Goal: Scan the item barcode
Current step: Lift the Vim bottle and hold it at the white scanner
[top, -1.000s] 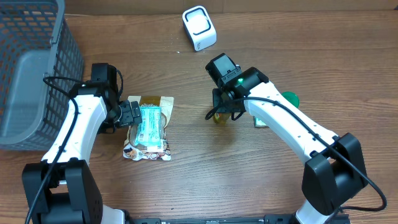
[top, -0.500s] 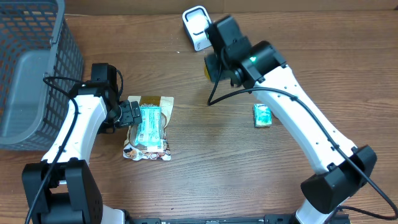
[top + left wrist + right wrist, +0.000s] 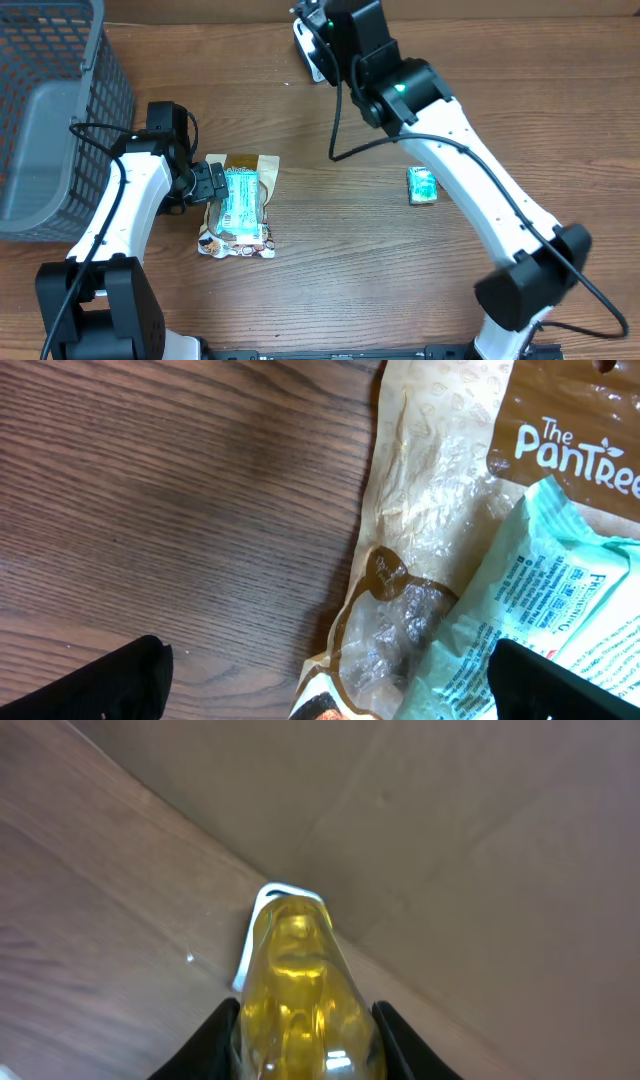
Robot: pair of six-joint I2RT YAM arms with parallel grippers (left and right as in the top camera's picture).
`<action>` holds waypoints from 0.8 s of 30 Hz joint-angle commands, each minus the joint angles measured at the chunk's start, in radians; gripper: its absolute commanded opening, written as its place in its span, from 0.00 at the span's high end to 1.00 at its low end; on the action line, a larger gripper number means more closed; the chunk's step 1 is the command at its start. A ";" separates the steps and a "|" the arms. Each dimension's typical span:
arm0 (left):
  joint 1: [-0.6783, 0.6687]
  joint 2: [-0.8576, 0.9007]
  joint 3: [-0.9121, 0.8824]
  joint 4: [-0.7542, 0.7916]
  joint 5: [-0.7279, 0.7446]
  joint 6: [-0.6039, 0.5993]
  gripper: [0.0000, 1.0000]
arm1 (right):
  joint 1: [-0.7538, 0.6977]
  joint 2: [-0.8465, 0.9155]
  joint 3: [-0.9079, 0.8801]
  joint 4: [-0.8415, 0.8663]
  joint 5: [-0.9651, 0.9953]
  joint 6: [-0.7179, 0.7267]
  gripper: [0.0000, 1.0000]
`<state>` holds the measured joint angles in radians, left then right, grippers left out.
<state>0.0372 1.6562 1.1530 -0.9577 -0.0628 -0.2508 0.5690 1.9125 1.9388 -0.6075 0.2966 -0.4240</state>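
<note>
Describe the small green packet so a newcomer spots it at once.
On the wooden table, look right of centre, just beside the right arm. The small green packet lies alone there on bare wood, unlike the larger teal wrapper, which rests on a brown pouch at the left.

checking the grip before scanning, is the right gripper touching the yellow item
Touching. Right wrist view: the right gripper fingers press both sides of the yellow item.

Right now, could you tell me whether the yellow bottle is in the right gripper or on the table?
In the right gripper: the yellow bottle sits clamped between both fingers, held up facing the white scanner.
</note>
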 commanded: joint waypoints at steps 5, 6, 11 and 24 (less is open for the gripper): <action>-0.004 0.004 0.015 -0.002 0.008 0.011 0.01 | -0.008 0.146 0.009 0.153 0.039 -0.331 0.96; -0.004 0.004 0.015 -0.002 0.008 0.011 0.01 | -0.008 0.164 0.009 0.181 0.057 -0.355 0.96; -0.004 0.004 0.015 -0.002 0.008 0.011 0.01 | -0.008 0.235 0.008 0.308 0.104 -0.448 0.96; -0.004 0.004 0.015 -0.002 0.008 0.011 0.00 | -0.018 0.359 0.008 0.534 0.109 -0.557 0.96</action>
<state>0.0372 1.6562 1.1530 -0.9581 -0.0628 -0.2508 0.5667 2.2452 1.9369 -0.1085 0.3824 -0.9524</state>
